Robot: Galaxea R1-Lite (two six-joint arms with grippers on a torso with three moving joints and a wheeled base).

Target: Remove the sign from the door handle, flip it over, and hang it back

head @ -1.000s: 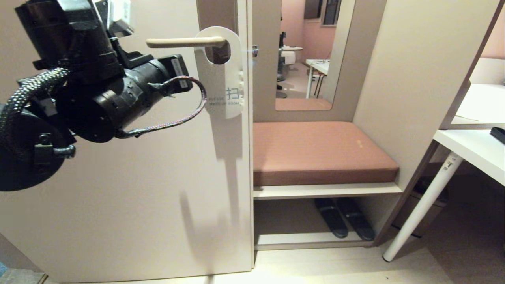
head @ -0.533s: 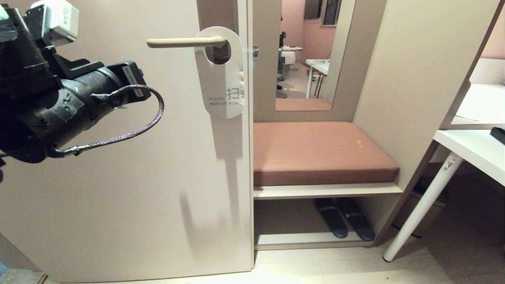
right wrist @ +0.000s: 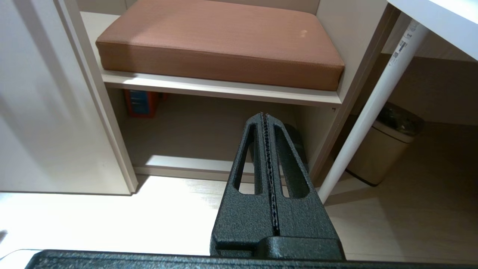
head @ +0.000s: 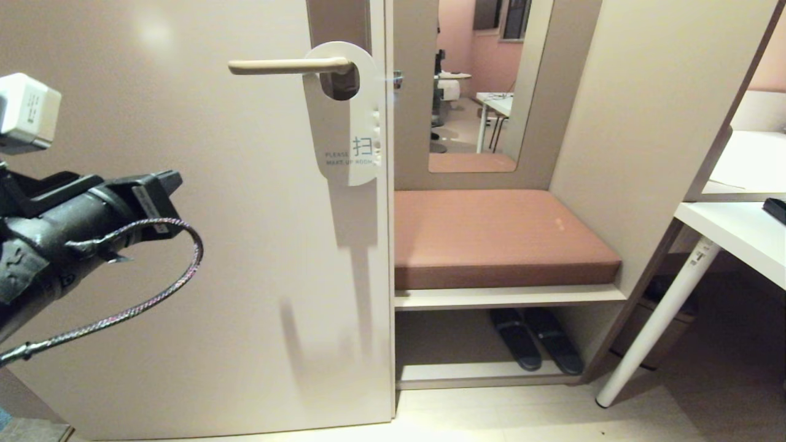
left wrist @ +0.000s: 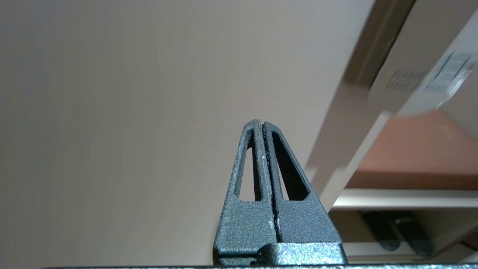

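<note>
The sign (head: 347,141) hangs by its round hole on the beige door handle (head: 276,65), white side out, reading "MAKE UP ROOM". My left arm (head: 73,227) is low at the left, well below and to the left of the handle. In the left wrist view my left gripper (left wrist: 259,122) is shut with nothing in it, facing the bare door; the sign's lower end (left wrist: 429,80) shows blurred off to one side. My right gripper (right wrist: 264,114) is shut and empty, parked low and pointing nearly level toward the bench.
The beige door (head: 184,276) fills the left half. Right of it is a bench with a brown cushion (head: 497,236), dark slippers (head: 534,347) underneath and a mirror (head: 485,86) above. A white desk leg (head: 657,319) and a bin (right wrist: 384,145) stand at the right.
My left arm has swung down and to the left, away from the door handle. The sign stays hanging on the handle, unmoved.
</note>
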